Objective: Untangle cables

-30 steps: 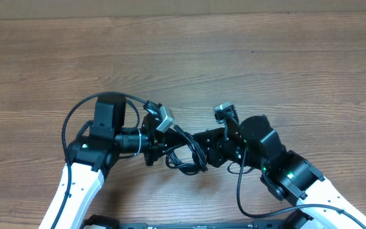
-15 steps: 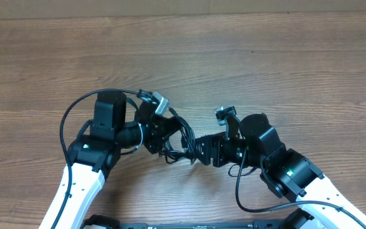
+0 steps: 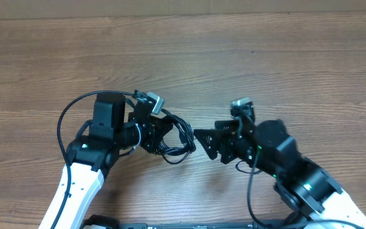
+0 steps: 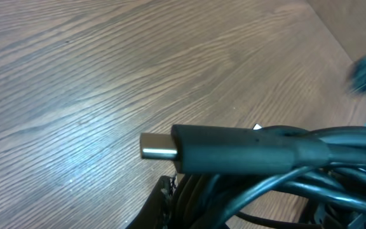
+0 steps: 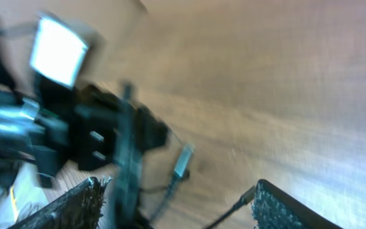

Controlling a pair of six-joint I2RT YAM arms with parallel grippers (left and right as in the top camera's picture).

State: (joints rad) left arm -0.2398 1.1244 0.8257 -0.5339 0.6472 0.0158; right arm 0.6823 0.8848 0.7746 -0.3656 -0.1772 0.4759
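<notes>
The cables (image 3: 178,138) are black, and one plug (image 4: 234,149) has a shiny silver tip (image 4: 155,145). The table (image 3: 265,57) is brown wood with thin darker lines running across it. The left arm (image 3: 75,187) and right arm (image 3: 335,207) are white and black, each with a tiny green light.

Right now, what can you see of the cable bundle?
The cables are thin black cords looped into one tangled bundle, held by the left end effector. One black plug with a silver tip sticks out above the wooden table. The right end effector stands open close beside the bundle.
</notes>
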